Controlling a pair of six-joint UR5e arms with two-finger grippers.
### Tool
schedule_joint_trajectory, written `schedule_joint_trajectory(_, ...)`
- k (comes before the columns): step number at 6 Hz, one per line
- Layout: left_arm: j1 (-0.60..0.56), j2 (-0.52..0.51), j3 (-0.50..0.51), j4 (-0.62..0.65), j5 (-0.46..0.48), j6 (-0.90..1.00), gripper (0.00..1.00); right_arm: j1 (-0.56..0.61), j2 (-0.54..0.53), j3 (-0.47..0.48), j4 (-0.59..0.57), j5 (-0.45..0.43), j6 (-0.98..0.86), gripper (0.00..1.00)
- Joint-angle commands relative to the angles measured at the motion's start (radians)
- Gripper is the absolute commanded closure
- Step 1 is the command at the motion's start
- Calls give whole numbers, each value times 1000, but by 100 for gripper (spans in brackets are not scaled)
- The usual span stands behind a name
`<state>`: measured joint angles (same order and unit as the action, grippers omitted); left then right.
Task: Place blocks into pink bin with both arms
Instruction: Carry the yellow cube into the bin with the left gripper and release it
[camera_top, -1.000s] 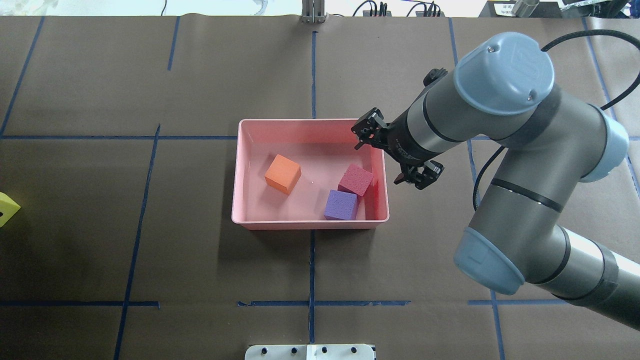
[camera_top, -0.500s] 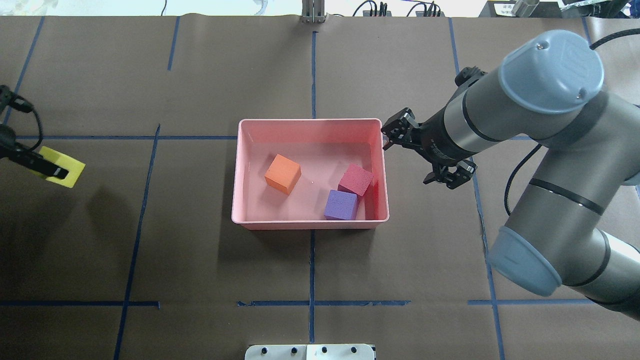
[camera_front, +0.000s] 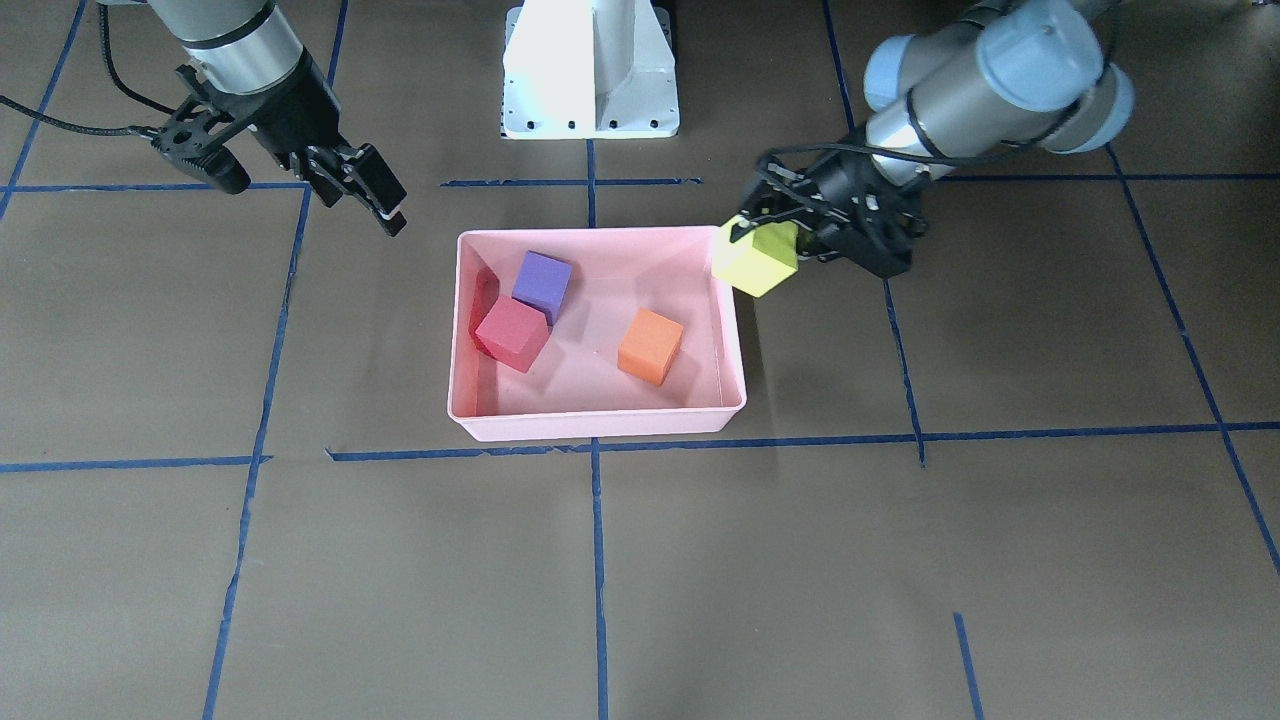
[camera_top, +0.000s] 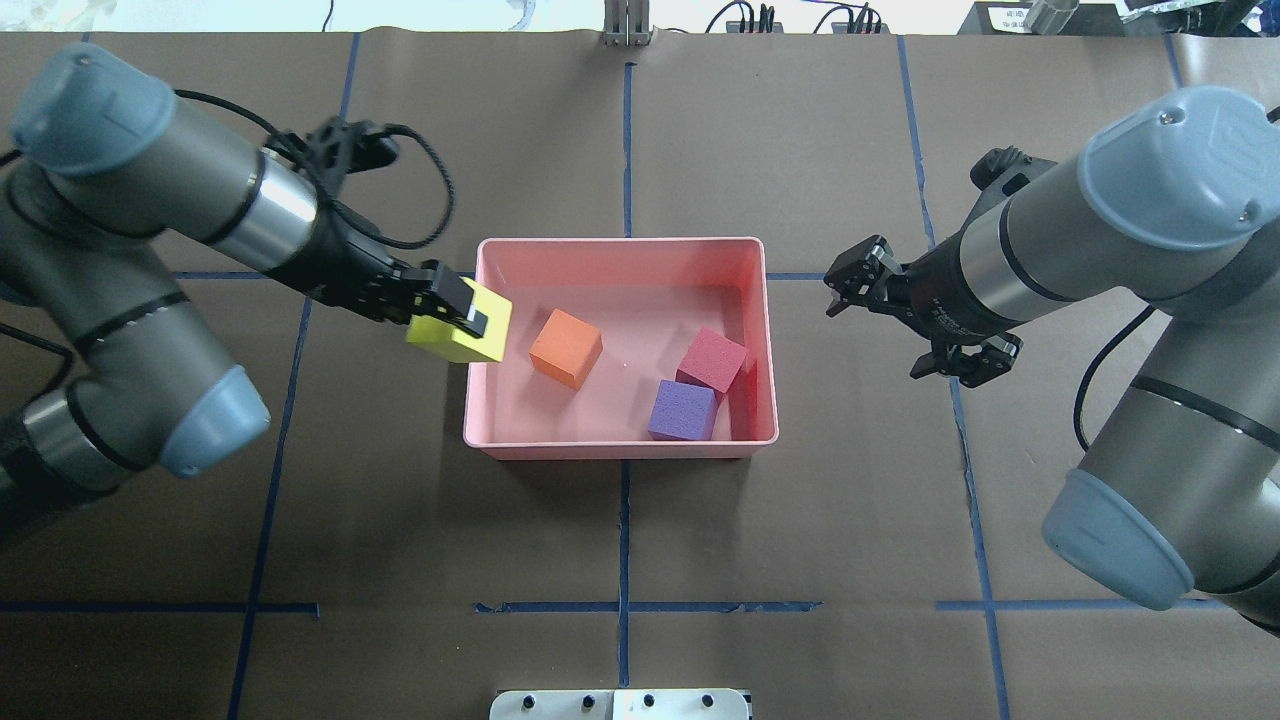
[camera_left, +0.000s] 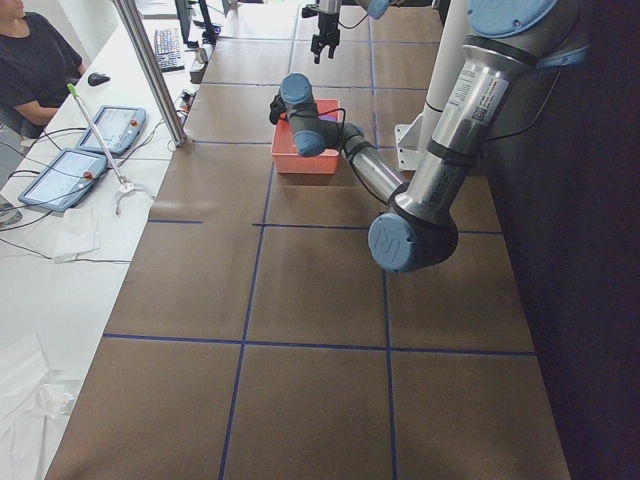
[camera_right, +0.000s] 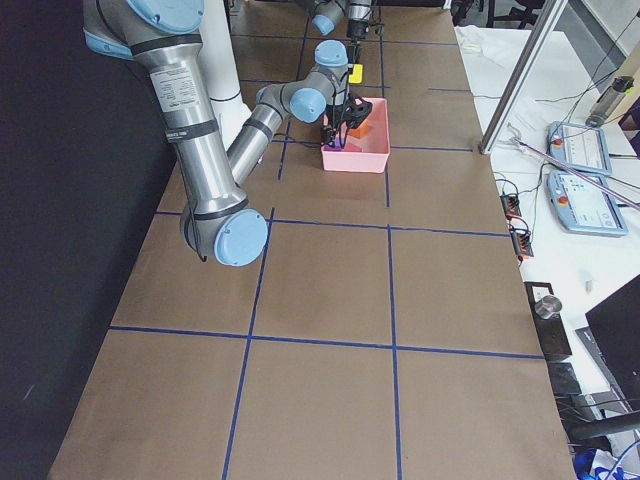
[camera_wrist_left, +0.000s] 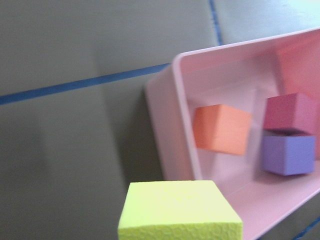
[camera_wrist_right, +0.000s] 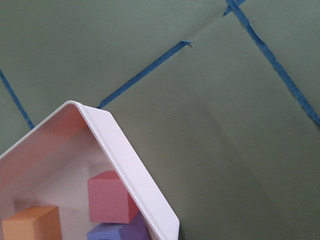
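Note:
The pink bin (camera_top: 620, 241) (camera_front: 600, 425) holds the orange block (camera_top: 566, 347), the red-pink block (camera_top: 712, 360) and the purple block (camera_top: 682, 410). My left gripper (camera_top: 470, 316) (camera_front: 760, 242) is shut on the yellow-green block (camera_top: 452, 335) (camera_front: 755, 264) and holds it in the air over the bin's left rim. The left wrist view shows that block (camera_wrist_left: 180, 210) low in front, with the bin (camera_wrist_left: 180, 115) beyond. My right gripper (camera_top: 878, 328) (camera_front: 315, 205) is open and empty, to the right of the bin and apart from it.
The white pedestal base (camera_front: 590, 70) stands behind the bin on the robot's side. Blue tape lines (camera_top: 622, 520) cross the brown table. A person (camera_left: 35, 65) sits at a side bench with tablets (camera_left: 70, 175), away from the arms.
My left arm has swung in from the left with the yellow-green block, up to the bin's left rim. My right gripper has drawn back rightward from the bin's right wall.

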<state>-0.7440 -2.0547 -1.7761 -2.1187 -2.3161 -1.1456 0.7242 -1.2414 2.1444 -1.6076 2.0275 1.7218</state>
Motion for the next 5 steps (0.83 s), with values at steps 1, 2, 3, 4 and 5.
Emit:
schedule_joint_trajectory(1,112,-44,13,0,150,-51,98,4,-15,0,0,0,-13,0)
schedule_joint_trajectory(2,112,-36,12,0,152,-49,94,6,-18,2,0,0,-13,0)
schedule_joint_trajectory(3,120,2,14,-6,152,-46,64,4,-18,2,0,0,-13,0)
schedule_joint_trajectory(4,124,4,12,-4,153,-46,16,4,-18,0,0,-1,-13,0)
schedule_joint_trajectory(5,123,10,9,-6,155,-46,0,4,-18,2,0,0,-13,0)
